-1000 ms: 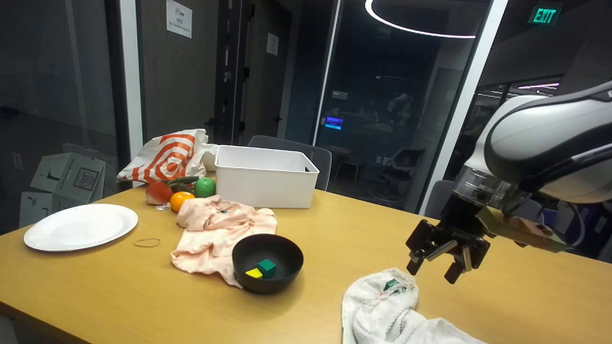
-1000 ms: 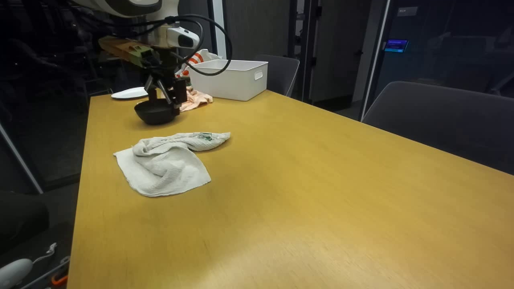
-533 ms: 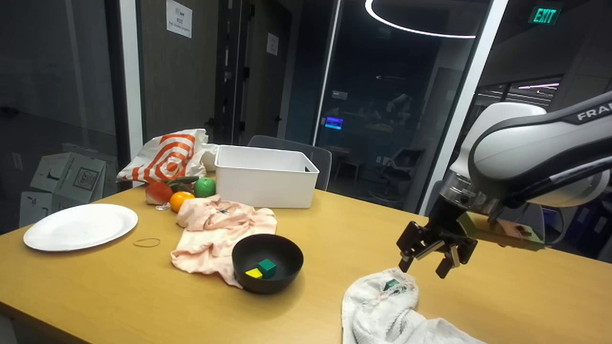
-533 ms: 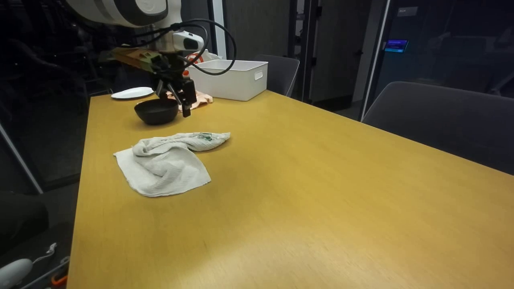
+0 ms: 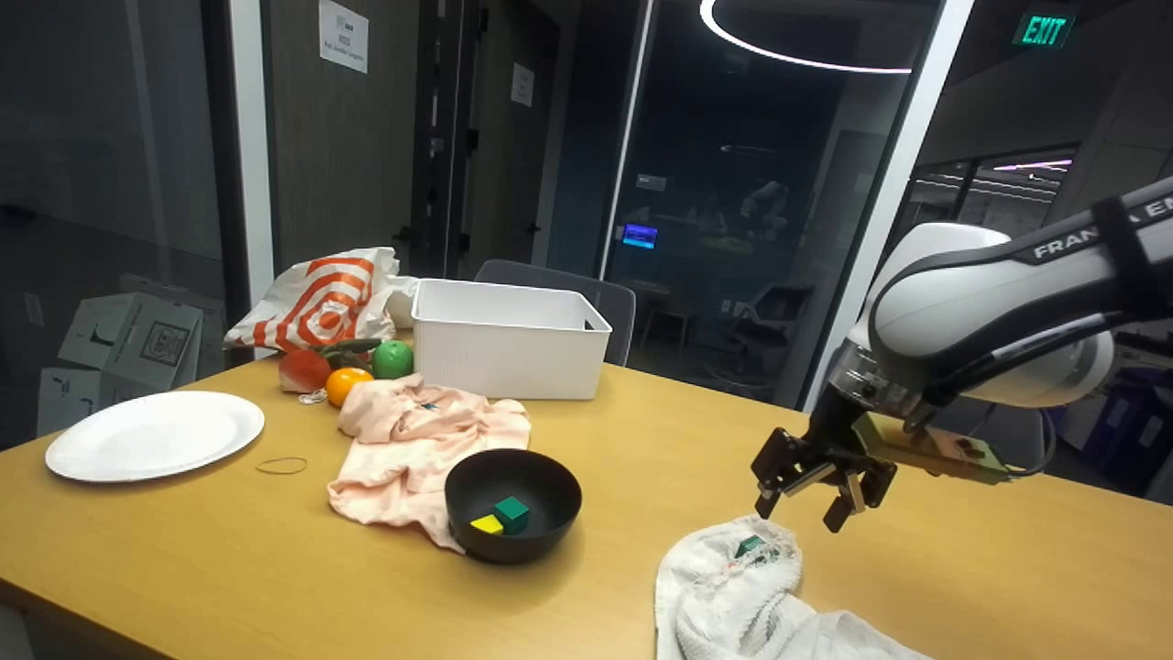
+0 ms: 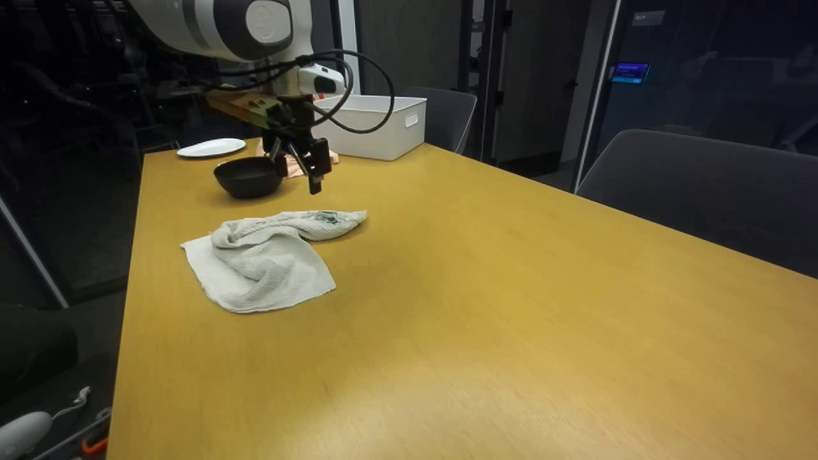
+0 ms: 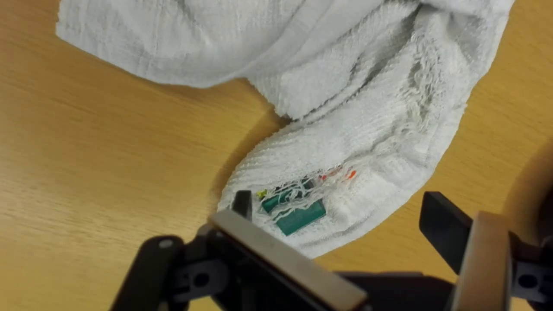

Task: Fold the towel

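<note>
While the towel (image 5: 738,600) lies unmoved, the wide-spread gripper (image 5: 800,511) has apparently drawn nearer.

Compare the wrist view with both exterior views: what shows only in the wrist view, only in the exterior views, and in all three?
Only the wrist view: a tiny yellow speck beside the green patch in the towel.
Only the exterior views: the white plate, the white box and the pink cloth.
Shared: the rumpled towel, its green patch, the open gripper and the table. A dark shape at the wrist view's right edge may be the bowl.
</note>
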Tool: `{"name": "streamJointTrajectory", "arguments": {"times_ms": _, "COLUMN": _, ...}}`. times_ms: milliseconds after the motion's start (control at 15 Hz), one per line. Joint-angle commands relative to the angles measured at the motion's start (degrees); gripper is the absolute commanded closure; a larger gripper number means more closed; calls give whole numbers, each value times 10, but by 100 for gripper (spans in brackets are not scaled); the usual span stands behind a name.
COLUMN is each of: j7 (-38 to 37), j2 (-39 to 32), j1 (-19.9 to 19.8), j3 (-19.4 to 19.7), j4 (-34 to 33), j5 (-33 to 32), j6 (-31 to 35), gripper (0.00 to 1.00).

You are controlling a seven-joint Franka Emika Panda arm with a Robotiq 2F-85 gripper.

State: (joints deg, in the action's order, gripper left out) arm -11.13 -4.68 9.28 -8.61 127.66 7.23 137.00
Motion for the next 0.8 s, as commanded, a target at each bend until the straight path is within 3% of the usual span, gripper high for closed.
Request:
{"name": "streamJointTrajectory", "arguments": {"times_ms": 0, "j7": -16, "j2": -81, "j1": -6, "j3": 14, "j4": -76, "j5": -21, "j6": 21, "gripper": 0}}
{"name": "streamJointTrajectory", "arguments": {"times_ms": 400, "j7": -55, "j2": -187, "j1": 4, "j3": 48, "j4": -172, "j5": -53, "j6": 35, "gripper": 0}}
{"name": "streamJointTrajectory", "arguments": {"times_ms": 733, "j7": -102, "j2": -235, "j1": 14, "j3": 69, "j4": -227, "j5": -57, "j6": -3, "gripper": 0}}
